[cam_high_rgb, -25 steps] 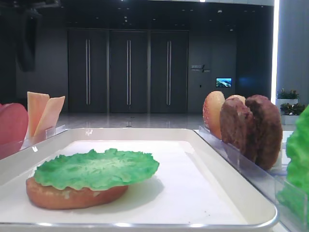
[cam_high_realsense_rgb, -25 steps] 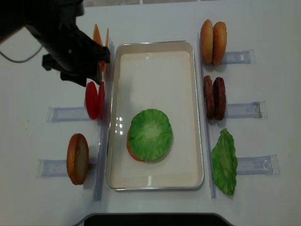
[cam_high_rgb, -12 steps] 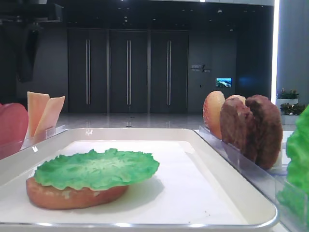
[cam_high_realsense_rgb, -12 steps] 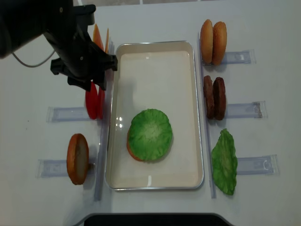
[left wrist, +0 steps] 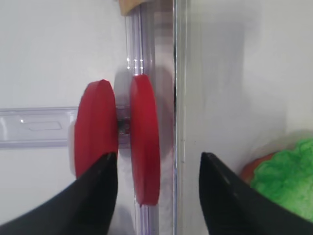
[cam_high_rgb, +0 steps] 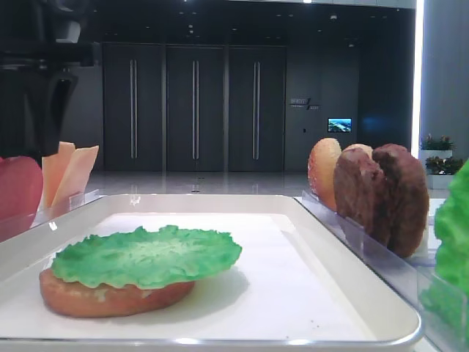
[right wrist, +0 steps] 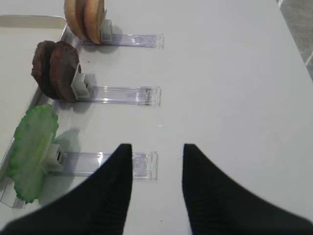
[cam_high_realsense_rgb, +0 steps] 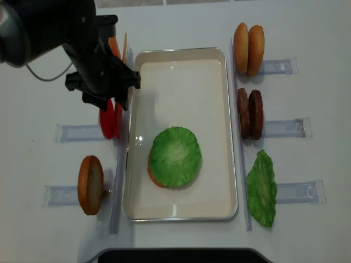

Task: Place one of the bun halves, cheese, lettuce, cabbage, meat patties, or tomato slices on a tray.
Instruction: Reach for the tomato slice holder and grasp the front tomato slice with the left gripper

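Tray (cam_high_realsense_rgb: 181, 60) carries a lettuce leaf (cam_high_realsense_rgb: 175, 155) on a bun half (cam_high_rgb: 110, 297), tomato slices (left wrist: 117, 137) stand upright in their clear rack (left wrist: 29, 128) left of it, left hand (left wrist: 156, 193) released, straddling the inner slice.

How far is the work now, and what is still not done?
Done: a bun half lies on the tray under lettuce. In hand: the open left gripper straddles the nearer of two tomato slices, not gripping yet. Left: grasp it, move it to the tray.
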Action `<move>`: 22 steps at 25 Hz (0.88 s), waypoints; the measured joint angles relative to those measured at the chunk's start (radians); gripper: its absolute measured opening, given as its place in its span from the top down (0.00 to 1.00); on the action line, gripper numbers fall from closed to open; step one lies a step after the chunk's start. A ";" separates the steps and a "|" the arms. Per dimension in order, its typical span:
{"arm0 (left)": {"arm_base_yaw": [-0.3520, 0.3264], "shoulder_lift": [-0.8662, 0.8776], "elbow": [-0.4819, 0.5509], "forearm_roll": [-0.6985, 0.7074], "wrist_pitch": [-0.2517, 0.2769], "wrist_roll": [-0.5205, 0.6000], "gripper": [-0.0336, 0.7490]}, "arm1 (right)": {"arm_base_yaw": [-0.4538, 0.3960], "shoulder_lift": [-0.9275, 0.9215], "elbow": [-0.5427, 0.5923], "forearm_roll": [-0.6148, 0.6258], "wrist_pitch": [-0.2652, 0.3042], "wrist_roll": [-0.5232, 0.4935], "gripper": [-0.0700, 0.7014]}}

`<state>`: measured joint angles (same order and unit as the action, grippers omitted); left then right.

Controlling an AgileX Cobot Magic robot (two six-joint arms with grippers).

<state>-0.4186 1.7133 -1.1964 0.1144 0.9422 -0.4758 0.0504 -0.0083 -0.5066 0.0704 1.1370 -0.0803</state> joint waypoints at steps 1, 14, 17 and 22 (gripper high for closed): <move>0.000 0.006 0.000 0.000 -0.008 0.000 0.43 | 0.000 0.000 0.000 0.000 0.000 0.000 0.59; 0.000 0.068 -0.001 0.018 -0.009 0.000 0.43 | 0.000 0.000 0.000 0.001 0.000 0.000 0.59; 0.000 0.069 -0.001 0.025 -0.009 0.000 0.44 | 0.000 0.000 0.000 0.001 0.000 0.000 0.59; 0.000 0.069 -0.001 0.029 -0.008 0.000 0.53 | 0.000 0.000 0.000 0.001 0.000 0.000 0.59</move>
<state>-0.4186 1.7826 -1.1977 0.1430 0.9340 -0.4758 0.0504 -0.0083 -0.5066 0.0715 1.1370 -0.0803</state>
